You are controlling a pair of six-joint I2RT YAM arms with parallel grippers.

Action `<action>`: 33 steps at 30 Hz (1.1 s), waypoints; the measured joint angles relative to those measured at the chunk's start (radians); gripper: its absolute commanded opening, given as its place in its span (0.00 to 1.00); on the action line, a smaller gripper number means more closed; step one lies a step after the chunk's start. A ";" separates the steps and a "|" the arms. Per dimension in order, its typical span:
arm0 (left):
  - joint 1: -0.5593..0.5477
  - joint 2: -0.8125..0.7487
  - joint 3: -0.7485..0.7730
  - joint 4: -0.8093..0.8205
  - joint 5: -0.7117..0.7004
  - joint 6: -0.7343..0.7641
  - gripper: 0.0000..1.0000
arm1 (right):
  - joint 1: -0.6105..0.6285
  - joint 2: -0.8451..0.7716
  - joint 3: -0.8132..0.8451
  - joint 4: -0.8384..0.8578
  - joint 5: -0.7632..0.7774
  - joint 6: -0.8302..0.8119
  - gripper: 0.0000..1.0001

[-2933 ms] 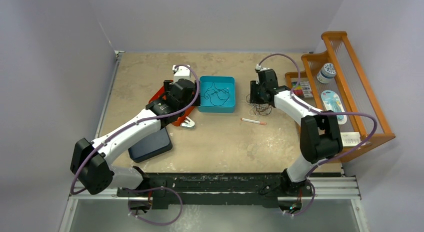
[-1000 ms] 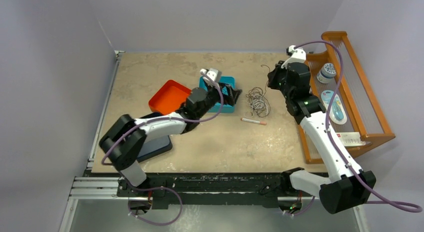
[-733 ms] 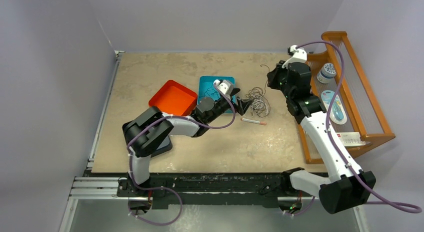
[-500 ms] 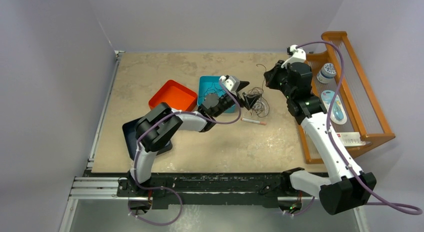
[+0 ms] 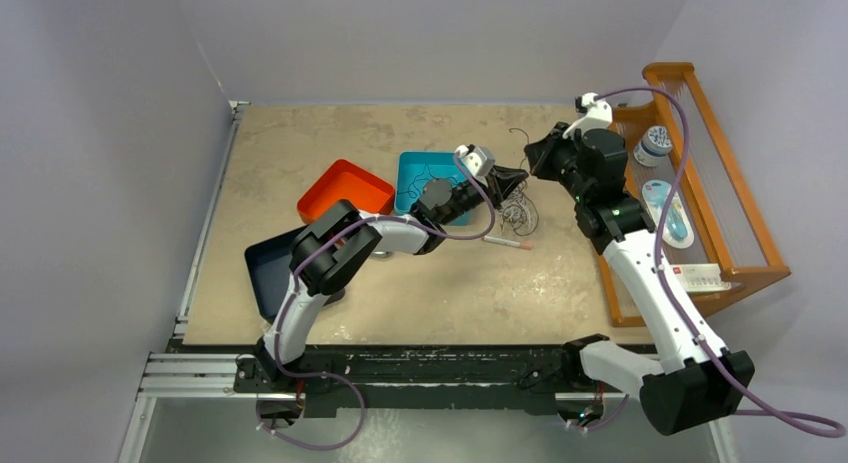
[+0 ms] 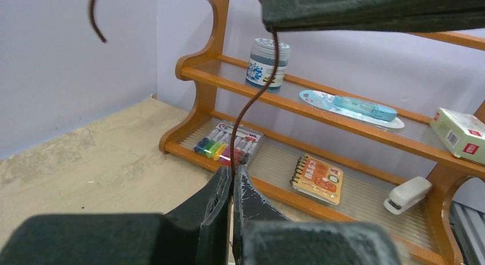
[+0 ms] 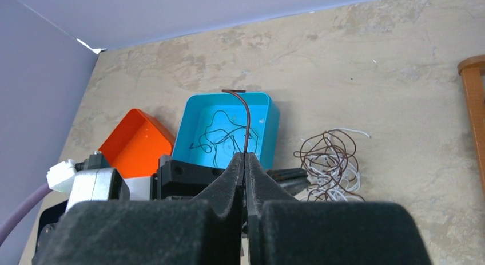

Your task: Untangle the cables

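- I'm watching the left end effector (image 6: 233, 176) pinching a thin dark brown cable (image 6: 258, 87) between black foam pads (image 6: 213, 197).
- The right end effector (image 7: 245, 162) is clamping the same curving cable.
- The loopy brown-and-white bundle (image 7: 330, 162) is lying on the mottled counter (image 7: 372, 64) beside a teal tray (image 7: 273, 121).
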 measured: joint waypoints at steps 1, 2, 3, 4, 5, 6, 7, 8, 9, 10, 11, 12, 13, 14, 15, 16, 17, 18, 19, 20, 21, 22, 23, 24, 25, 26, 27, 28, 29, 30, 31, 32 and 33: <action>0.000 0.000 0.000 -0.003 -0.002 0.001 0.00 | 0.000 -0.006 -0.009 0.002 0.005 0.000 0.06; 0.000 0.000 0.000 -0.006 -0.007 0.001 0.00 | 0.000 -0.014 -0.020 0.005 0.011 0.000 0.11; 0.000 0.000 -0.002 -0.010 -0.011 0.001 0.00 | 0.000 -0.023 -0.031 0.007 0.019 0.001 0.17; 0.000 -0.002 -0.005 -0.019 -0.019 -0.001 0.00 | 0.000 -0.038 -0.045 0.009 0.036 0.000 0.25; 0.000 -0.006 -0.006 -0.029 -0.027 -0.002 0.00 | 0.000 -0.056 -0.061 0.009 0.052 0.001 0.32; 0.000 -0.008 -0.006 -0.039 -0.034 -0.002 0.00 | 0.000 -0.076 -0.077 0.011 0.068 0.001 0.37; 0.000 -0.015 -0.006 -0.060 -0.042 -0.003 0.00 | 0.000 -0.095 -0.092 0.013 0.087 0.002 0.43; 0.000 -0.024 -0.006 -0.087 -0.050 -0.006 0.00 | 0.000 -0.121 -0.111 0.017 0.105 -0.001 0.46; 0.000 -0.034 -0.006 -0.111 -0.057 -0.008 0.00 | 0.000 -0.146 -0.130 0.020 0.121 0.000 0.49; 0.000 -0.043 -0.006 -0.131 -0.065 -0.011 0.00 | 0.000 -0.166 -0.148 0.024 0.138 -0.002 0.51; 0.002 -0.058 -0.005 -0.160 -0.077 -0.024 0.00 | 0.000 -0.200 -0.180 0.035 0.149 -0.004 0.53; 0.003 -0.066 -0.002 -0.177 -0.085 -0.031 0.00 | 0.000 -0.220 -0.200 0.036 0.159 -0.003 0.55; 0.004 -0.074 0.007 -0.208 -0.095 -0.045 0.00 | 0.000 -0.248 -0.231 0.047 0.163 -0.006 0.56; 0.005 -0.080 0.022 -0.239 -0.102 -0.061 0.00 | -0.001 -0.270 -0.262 0.058 0.164 -0.009 0.57; 0.008 -0.084 0.042 -0.275 -0.109 -0.077 0.00 | -0.001 -0.288 -0.292 0.068 0.163 -0.013 0.58; 0.011 -0.087 0.064 -0.311 -0.117 -0.090 0.00 | -0.002 -0.301 -0.320 0.080 0.161 -0.018 0.59; 0.014 -0.088 0.084 -0.341 -0.122 -0.105 0.00 | -0.002 -0.307 -0.348 0.091 0.158 -0.022 0.60; 0.018 -0.088 0.120 -0.399 -0.129 -0.122 0.00 | -0.002 -0.309 -0.375 0.106 0.151 -0.029 0.61; 0.021 -0.088 0.147 -0.439 -0.134 -0.136 0.00 | -0.002 -0.307 -0.396 0.122 0.140 -0.035 0.61; 0.026 -0.088 0.196 -0.518 -0.141 -0.158 0.00 | -0.003 -0.304 -0.423 0.140 0.127 -0.045 0.62; 0.029 -0.088 0.232 -0.568 -0.143 -0.165 0.00 | -0.003 -0.299 -0.447 0.157 0.110 -0.055 0.63; 0.030 -0.088 0.280 -0.639 -0.143 -0.175 0.00 | -0.003 -0.294 -0.469 0.179 0.100 -0.064 0.63; 0.034 -0.087 0.330 -0.700 -0.143 -0.182 0.00 | -0.003 -0.290 -0.488 0.203 0.084 -0.074 0.64; 0.035 -0.087 0.375 -0.751 -0.141 -0.189 0.00 | -0.003 -0.284 -0.505 0.235 0.074 -0.085 0.65; 0.037 -0.087 0.406 -0.784 -0.138 -0.192 0.00 | -0.003 -0.276 -0.515 0.258 0.064 -0.093 0.66; 0.039 -0.087 0.436 -0.812 -0.135 -0.195 0.00 | -0.003 -0.264 -0.525 0.293 0.056 -0.102 0.66; 0.039 -0.088 0.455 -0.833 -0.130 -0.200 0.00 | -0.003 -0.251 -0.529 0.319 0.053 -0.109 0.67; 0.039 -0.090 0.465 -0.852 -0.124 -0.206 0.00 | -0.003 -0.226 -0.534 0.368 0.048 -0.119 0.67; 0.039 -0.092 0.468 -0.867 -0.117 -0.209 0.00 | -0.003 -0.209 -0.534 0.392 0.047 -0.125 0.67; 0.039 -0.092 0.470 -0.883 -0.112 -0.212 0.00 | -0.003 -0.182 -0.534 0.430 0.044 -0.132 0.68; 0.039 -0.092 0.472 -0.904 -0.103 -0.216 0.00 | -0.003 -0.155 -0.534 0.467 0.041 -0.138 0.68; 0.039 -0.092 0.474 -0.932 -0.095 -0.218 0.00 | -0.003 -0.131 -0.534 0.498 0.038 -0.142 0.68; 0.039 -0.092 0.478 -0.956 -0.088 -0.219 0.00 | -0.003 -0.108 -0.534 0.526 0.037 -0.147 0.68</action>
